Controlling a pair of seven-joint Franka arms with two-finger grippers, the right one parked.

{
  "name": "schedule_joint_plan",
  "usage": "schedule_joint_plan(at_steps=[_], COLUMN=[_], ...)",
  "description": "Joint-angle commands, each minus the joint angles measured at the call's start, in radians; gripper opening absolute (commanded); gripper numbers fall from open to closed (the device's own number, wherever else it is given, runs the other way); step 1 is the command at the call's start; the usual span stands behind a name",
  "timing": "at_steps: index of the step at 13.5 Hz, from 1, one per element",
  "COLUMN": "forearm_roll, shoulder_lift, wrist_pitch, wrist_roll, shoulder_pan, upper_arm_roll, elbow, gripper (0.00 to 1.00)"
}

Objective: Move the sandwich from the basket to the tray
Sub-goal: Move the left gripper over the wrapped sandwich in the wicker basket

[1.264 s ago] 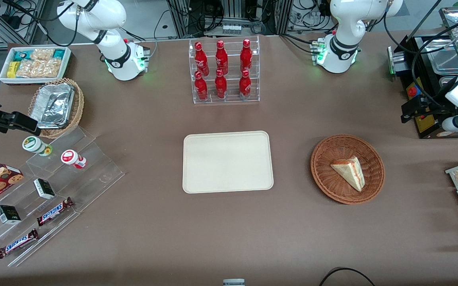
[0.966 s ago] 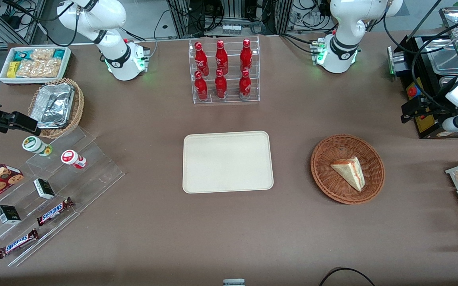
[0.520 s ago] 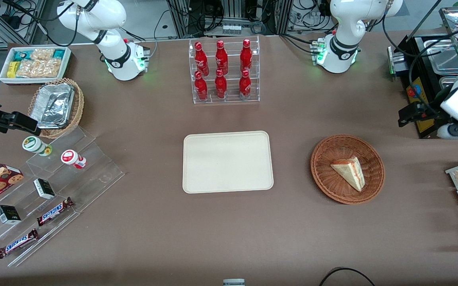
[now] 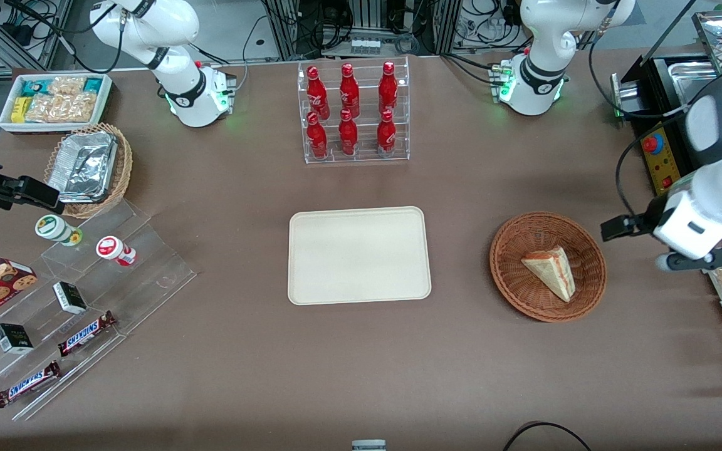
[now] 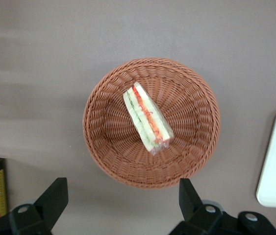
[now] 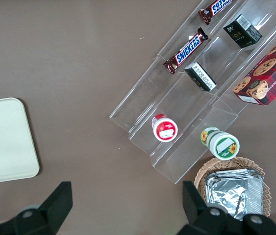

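— One relation is deciding the coming move, I reckon: where is the sandwich (image 5: 147,119) lying from the gripper (image 5: 123,198)?

— It is lying in the basket (image 5: 191,98), roughly at the middle of the weave, and the gripper is hanging above the table just off the basket's rim, toward the working arm's end. Its fingers (image 5: 55,193) are standing wide apart with nothing between them.

— And the long axis?

— The wedge is resting on its side, running slantwise across the basket, filling edge facing up toward the wrist camera. That line is sitting askew to the gap between the fingers, so my judgement is that the wrist is needing a turn as well as a shift inward over the basket.

— Where is the tray (image 4: 359,255) from the basket?

— Beside it, toward the parked arm's end, a stretch of bare table between them; it is carrying nothing.

— What is hiding from us?

— In the front view the white wrist housing is showing by the basket; the dark fingers are making themselves out there too. In the wrist view the rear of the gripper and the tray are being cut off at the frame's edge, and the underside of the sandwich is staying unseen
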Motion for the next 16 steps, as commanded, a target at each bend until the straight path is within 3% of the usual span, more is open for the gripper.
schedule_joint_plan(at_steps=[1,4,11,16], forearm_roll=[0.014,0.014,0.011,0.007], shoulder_lift=[-0.037,-0.048,-0.044,-0.014], wrist_pitch=[0.147,0.27,0.532,0.566], wrist_roll=[-0.139,-0.282,-0.388,-0.414], shoulder_pan=[-0.004,-0.027,-0.03,-0.041], upper_arm_roll=[-0.006,-0.01,-0.01,-0.012], elbow=[-0.144,-0.258,-0.437,-0.445], gripper=[1.0,1.0,1.0,1.0])
